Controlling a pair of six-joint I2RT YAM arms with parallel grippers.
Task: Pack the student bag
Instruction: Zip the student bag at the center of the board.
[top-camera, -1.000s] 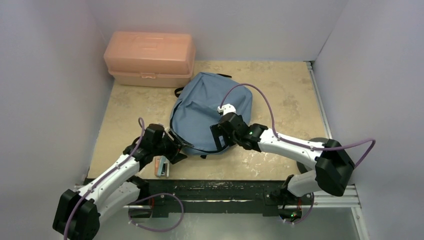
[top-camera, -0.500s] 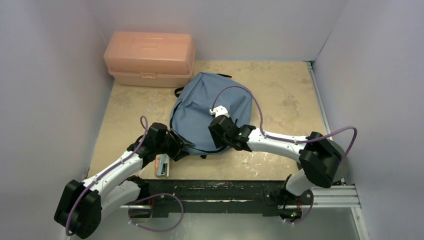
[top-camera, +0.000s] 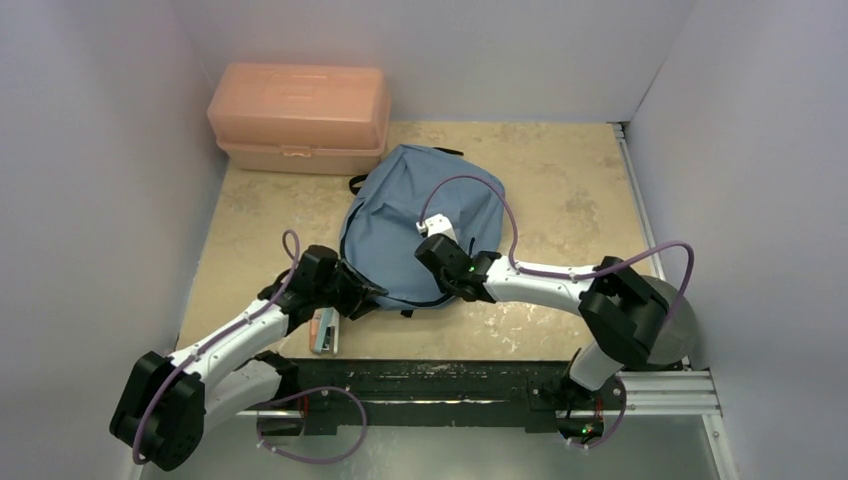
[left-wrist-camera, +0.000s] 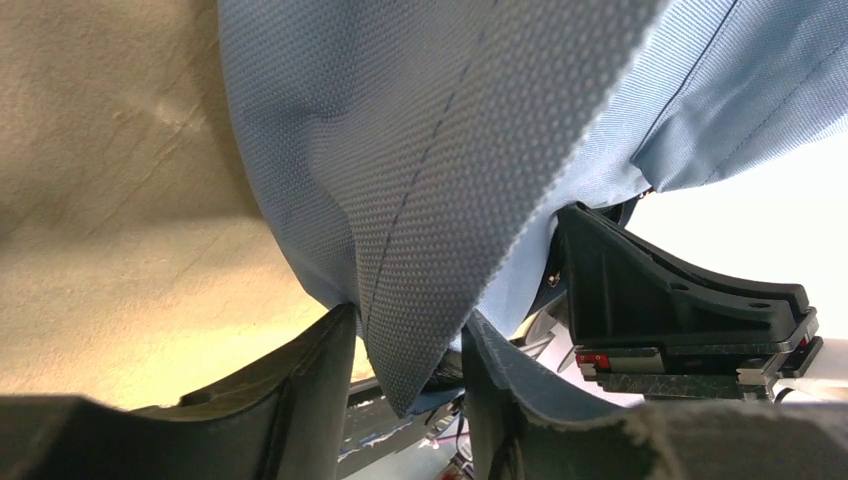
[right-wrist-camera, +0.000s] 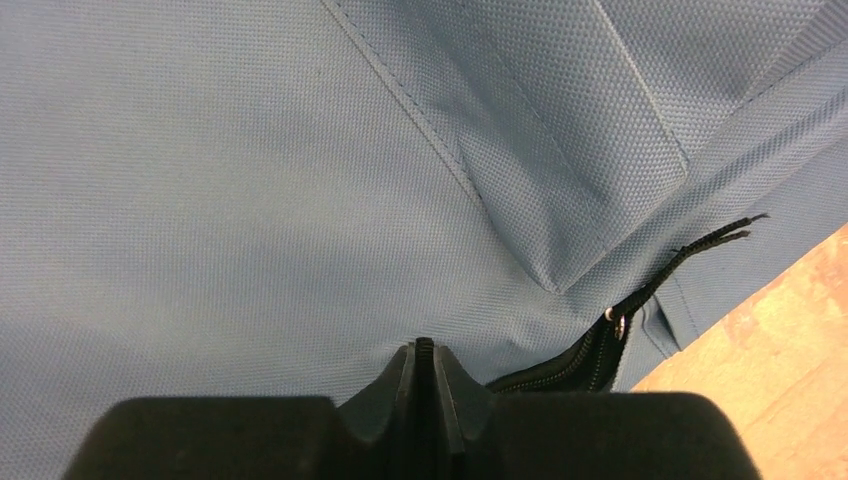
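Clearly, the student bag (top-camera: 420, 215) lies flat in the middle of the counter (top-camera: 570, 180), its rounded top toward the back wall and its near edge between the two arms. It is of soft dusty-blue cloth with a fine woven grain and straight stitched seams. A black webbing strap (top-camera: 355, 183) comes out at its far left side.

The left tool (left-wrist-camera: 405, 340) is at the near left corner of the bag. In the left wrist view a fold of the blue cloth goes down between its two dark fingers (left-wrist-camera: 310, 390) as they close, so this tool is not yet pinching the bag's edge. The cloth runs from there in a lifted, curved sheet above the beige counter.

The right tool (right-wrist-camera: 425, 350) is on the near right part of the bag. Its fingers are pressed together with only a thin line between them, and the tips are against the cloth. If some cloth is caught between them, I cannot tell. Just beside it run a black toothed zipper (right-wrist-camera: 580, 360) and a thin black cord (right-wrist-camera: 700, 245) with a frayed end.

A rigid salmon-pink plastic box (top-camera: 298, 115) with rounded corners stands in the far left corner, apart from the bag. A small flat object (top-camera: 325, 332), orange and pale teal, lies at the near edge beside the left arm.
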